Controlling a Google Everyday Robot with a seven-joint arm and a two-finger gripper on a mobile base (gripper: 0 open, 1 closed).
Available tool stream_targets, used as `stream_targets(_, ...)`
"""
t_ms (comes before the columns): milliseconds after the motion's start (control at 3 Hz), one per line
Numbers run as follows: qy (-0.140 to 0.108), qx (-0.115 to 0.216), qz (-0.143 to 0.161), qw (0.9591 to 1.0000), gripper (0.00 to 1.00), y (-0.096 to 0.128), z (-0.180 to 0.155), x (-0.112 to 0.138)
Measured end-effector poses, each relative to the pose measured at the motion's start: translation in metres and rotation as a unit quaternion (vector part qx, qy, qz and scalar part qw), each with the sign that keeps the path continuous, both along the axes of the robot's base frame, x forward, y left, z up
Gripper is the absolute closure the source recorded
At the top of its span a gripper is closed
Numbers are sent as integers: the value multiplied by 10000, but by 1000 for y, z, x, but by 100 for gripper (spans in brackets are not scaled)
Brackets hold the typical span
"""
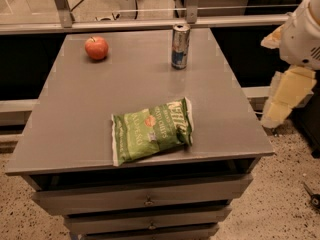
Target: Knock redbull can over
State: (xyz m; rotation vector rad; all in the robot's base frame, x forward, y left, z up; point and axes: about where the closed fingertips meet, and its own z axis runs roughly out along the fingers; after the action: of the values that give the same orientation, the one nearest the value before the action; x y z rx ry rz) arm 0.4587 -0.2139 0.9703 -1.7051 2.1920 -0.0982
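While slim silver-and-blue metal redbull can [180, 46] stands upright, far on grey desk [100, 129] | cream tool [286, 96] off right edge | grip: cannot tell

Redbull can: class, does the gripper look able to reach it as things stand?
Probably yes: the gripper hangs beside the table, only bare tabletop between it and the upright redbull can.

Dim warm light falls on jaws at right.
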Motion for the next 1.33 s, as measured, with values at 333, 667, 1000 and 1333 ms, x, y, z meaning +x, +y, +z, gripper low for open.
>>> stream_targets(333, -273, 207, 60, 9994, 0, 5, -10, 35)
stream_targets(667, -669, 722, 11, 9951, 0, 29, -20, 113)
stream_targets(1000, -929, 1257, -4, 9877, 0, 57, -27, 178)
stream_targets(1333, -1101, 1765, -139, 9780, 0, 70, -34, 226)
